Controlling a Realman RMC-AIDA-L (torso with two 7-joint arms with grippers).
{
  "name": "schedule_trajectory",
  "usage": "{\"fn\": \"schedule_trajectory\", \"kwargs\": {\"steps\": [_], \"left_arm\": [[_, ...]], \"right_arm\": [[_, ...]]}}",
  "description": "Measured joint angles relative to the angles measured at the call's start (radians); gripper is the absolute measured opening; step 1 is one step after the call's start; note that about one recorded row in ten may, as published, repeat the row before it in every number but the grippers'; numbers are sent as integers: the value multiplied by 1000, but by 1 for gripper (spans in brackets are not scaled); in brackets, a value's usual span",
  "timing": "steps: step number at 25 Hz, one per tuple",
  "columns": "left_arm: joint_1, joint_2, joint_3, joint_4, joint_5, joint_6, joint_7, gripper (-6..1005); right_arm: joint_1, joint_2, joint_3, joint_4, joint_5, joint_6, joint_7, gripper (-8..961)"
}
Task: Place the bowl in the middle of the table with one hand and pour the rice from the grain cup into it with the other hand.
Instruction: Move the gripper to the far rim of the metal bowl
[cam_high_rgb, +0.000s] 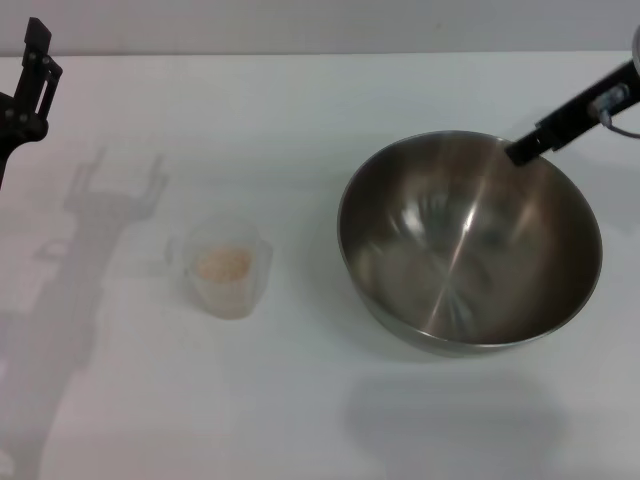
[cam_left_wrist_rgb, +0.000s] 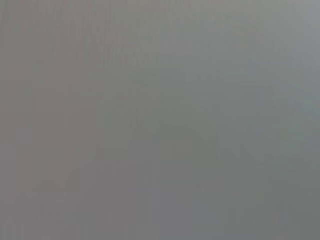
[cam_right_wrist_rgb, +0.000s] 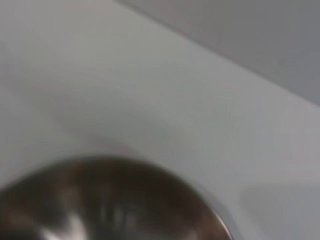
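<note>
1. Two claws: the right claw (cam_high_rgb: 520, 152) hangs open over the bowl (cam_high_rgb: 470, 240) rim, right of the tabletop (cam_high_rgb: 300, 400) centre.
2. Grain cup (cam_high_rgb: 225, 272) with rice (cam_high_rgb: 224, 264) stands left.
3. Left claw (cam_high_rgb: 35, 75) hangs spread, far left.
4. Next, seemingly: bowl to centre.

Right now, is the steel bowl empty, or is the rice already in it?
Empty. The bowl shows only bare shiny metal inside; the rice sits in the upright grain cup beside it.

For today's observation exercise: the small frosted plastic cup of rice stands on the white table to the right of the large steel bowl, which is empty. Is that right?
One detail is wrong. In the head view, the small frosted plastic cup holding pale rice stands on the white table to the left of the large stainless-steel bowl, not the right. The bowl is indeed empty.
</note>
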Motion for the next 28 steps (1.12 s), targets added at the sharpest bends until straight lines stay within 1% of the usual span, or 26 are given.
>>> {"fn": "schedule_trajectory", "kwargs": {"steps": [5, 10, 14, 18, 21, 28], "left_arm": [[2, 0, 0, -1, 0, 3, 0, 735], [6, -1, 0, -2, 1, 15, 0, 731], [7, -1, 2, -2, 2, 19, 0, 729], [8, -1, 4, -4, 2, 22, 0, 726], [8, -1, 5, -4, 2, 26, 0, 724], [12, -1, 8, -1, 2, 46, 0, 720]], "right_arm": [[-7, 6, 3, 55, -40, -6, -40, 762], [-10, 11, 7, 138, -37, -57, -69, 762], [-10, 13, 4, 218, -17, -115, -87, 763], [-10, 14, 12, 268, 30, -145, -110, 762], [-10, 14, 20, 300, 57, -160, -119, 629], [-12, 13, 35, 299, 60, -154, -125, 471]]}}
